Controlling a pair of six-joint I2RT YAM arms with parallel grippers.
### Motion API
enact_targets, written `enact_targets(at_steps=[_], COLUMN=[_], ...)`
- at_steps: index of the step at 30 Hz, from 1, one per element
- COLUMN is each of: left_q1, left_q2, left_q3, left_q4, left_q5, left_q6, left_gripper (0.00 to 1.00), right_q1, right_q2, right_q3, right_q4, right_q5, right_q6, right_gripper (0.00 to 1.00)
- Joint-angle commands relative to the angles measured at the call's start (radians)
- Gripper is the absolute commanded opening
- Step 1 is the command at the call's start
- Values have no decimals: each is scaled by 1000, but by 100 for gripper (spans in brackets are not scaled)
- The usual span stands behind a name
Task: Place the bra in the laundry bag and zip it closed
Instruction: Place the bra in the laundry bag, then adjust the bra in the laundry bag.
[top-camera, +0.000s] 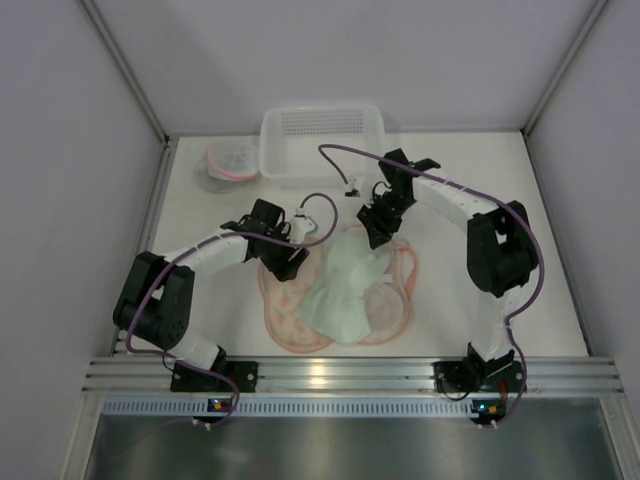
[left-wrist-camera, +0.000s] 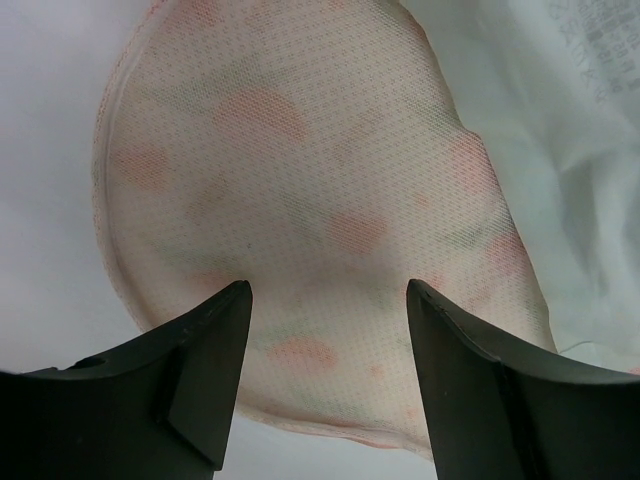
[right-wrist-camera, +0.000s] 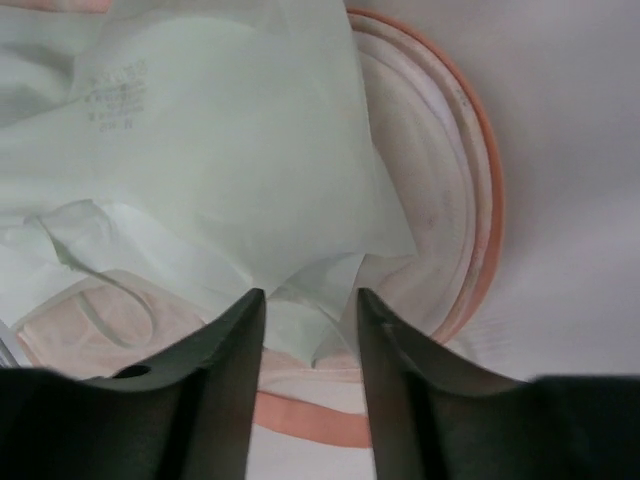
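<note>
Bra (top-camera: 345, 290): pale green and soft, lies crumpled on top of the laundry bag (top-camera: 285, 325), not inside it. Covers the middle of the bag.

Laundry bag: pink mesh with darker pink spots and an orange-pink rim. Lies flat on the white table (top-camera: 520, 300), spread out like two round shells side by side.

Left gripper (top-camera: 290, 262): hangs over the far left edge of the bag. Stands wide, with nothing between its two black fingers (left-wrist-camera: 200, 360). Points down at the spotted mesh, with the bra off to the right of it.

Right gripper (top-camera: 378, 232): hangs over the far edge of the bag, right above the bra. Stands narrow, with a small gap between the tips. Has a fold of the green cloth showing in that gap; cannot tell if the tips touch the cloth. Grips nothing that can be seen.

White plastic basket (top-camera: 320, 140): sits beyond the bag, well apart from it.

Small round thing (top-camera: 230, 165) with a pink rim: sits beyond the bag's left side, also well apart. Too small and blurry to tell what it is.
</note>
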Motion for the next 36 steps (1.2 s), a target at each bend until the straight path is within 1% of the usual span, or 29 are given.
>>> enact_targets(at_steps=[1, 2, 5, 6, 8, 9, 10, 12, 13, 14, 17, 18, 22, 26, 28, 30, 31, 33, 34, 36], left_q1=[6, 6, 7, 9, 18, 16, 12, -46, -74, -132, -223, -235, -284, -330, -350, -355, -355, -356, -356, -356], left_q2=[17, 19, 4, -18, -70, -117, -136, -155, -158, -153, -86, -66, 60, 123, 143, 164, 169, 157, 146, 94], left_q3=[42, 43, 59, 60, 57, 56, 60, 69, 79, 86, 135, 148, 204, 229, 234, 231, 231, 226, 221, 212], left_q4=[42, 44, 44, 44, 43, 44, 44, 44, 44, 44, 46, 46, 46, 67, 69, 72, 70, 69, 70, 69], left_q5=[30, 31, 58, 130, 226, 310, 326, 310, 269, 244, 173, 164, 95, 41, 18, 6, 4, -9, -8, 9], left_q6=[-19, -22, -37, -31, -5, 13, 14, 17, 17, 0, -43, -77, -94, -109, -117, -128, -129, -126, -120, -105], left_gripper=[69, 70, 70, 70, 70, 71, 71, 71, 71, 72, 72, 72, 73, 73, 72, 67, 56, 41, 24, 10], right_q1=[21, 21, 24, 24, 24, 23, 24, 20, 15, 2, -40, -51, -101, -147, -163, -178, -186, -199, -204, -215], right_q2=[-62, -61, -56, -56, -67, -70, -82, -93, -102, -102, -102, -102, -113, -147, -160, -171, -176, -190, -194, -205], right_q3=[-37, -49, -86, -85, -80, -79, -79, -76, -69, -62, -24, -14, 3, -25, -39, -51, -56, -63, -65, -71], right_q4=[-13, -2, 52, 55, 59, 59, 61, 75, 82, 90, 79, 72, 21, 10, 12, 13, 18, 16, 18, 15], right_q5=[-40, -36, -1, -4, -17, -30, -31, -30, -34, -40, -74, -86, -109, -110, -106, -103, -102, -99, -97, -93], right_q6=[75, 90, 122, 124, 131, 136, 144, 161, 188, 202, 257, 266, 291, 297, 297, 302, 305, 305, 303, 300], right_gripper=[46, 49, 51, 50, 48, 48, 47, 47, 47, 47, 47, 47, 47, 47, 47, 47, 47, 47, 47, 47])
